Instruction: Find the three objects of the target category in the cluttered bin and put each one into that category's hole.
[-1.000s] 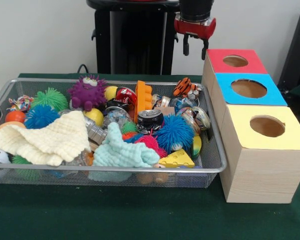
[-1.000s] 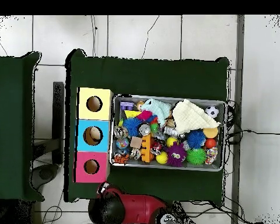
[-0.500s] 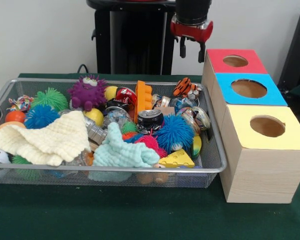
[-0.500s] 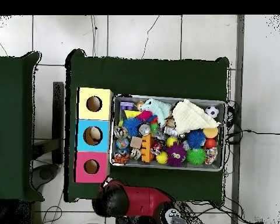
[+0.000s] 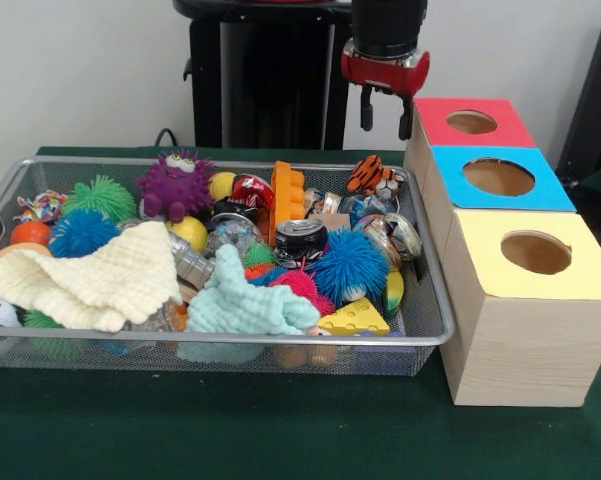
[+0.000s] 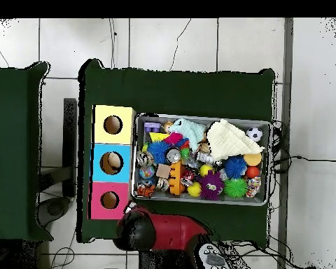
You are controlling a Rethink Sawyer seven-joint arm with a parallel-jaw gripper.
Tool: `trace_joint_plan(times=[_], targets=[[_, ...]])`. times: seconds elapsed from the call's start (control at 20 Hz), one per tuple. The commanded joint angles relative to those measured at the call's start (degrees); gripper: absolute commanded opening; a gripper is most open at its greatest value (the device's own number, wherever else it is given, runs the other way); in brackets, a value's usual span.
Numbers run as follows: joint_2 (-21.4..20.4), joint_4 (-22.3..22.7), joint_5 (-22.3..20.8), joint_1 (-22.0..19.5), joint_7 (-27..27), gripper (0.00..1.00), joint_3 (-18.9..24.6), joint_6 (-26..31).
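My gripper (image 5: 384,118) hangs open and empty above the table's far edge, just behind the bin's far right corner and left of the red box. The wire mesh bin (image 5: 432,322) is packed with toys: a purple furry monster (image 5: 174,184), a blue spiky ball (image 5: 350,266), a green spiky ball (image 5: 102,196), a crushed can (image 5: 301,240), an orange brick (image 5: 286,197), a tiger toy (image 5: 370,175) and a yellow cheese wedge (image 5: 354,318). To the right of the bin stand the red-topped box (image 5: 472,122), the blue-topped box (image 5: 499,177) and the yellow-topped box (image 5: 536,253), each with a round hole.
A cream cloth (image 5: 90,277) and a mint cloth (image 5: 245,303) cover part of the pile. In the overhead view the red arm (image 6: 164,232) lies below the bin (image 6: 201,198) and beside the red box (image 6: 109,200). A green cloth covers the table (image 5: 280,430).
The gripper has drifted a little lower in the front view; overhead, the arm has crept toward the bin. The bin's contents have not moved.
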Motion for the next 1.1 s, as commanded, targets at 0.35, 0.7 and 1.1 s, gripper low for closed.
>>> trace_joint_plan(times=[0.35, 0.7, 1.1], targets=[[0.6, -11.8, -0.6, -0.7, -0.4, 1.0, 3.6, 7.5], [4.5, -11.7, -1.5, -2.1, 0.5, 1.0, 4.6, 2.3], [6.2, -11.6, -2.3, -2.2, 1.3, 1.0, 4.3, -0.7]])
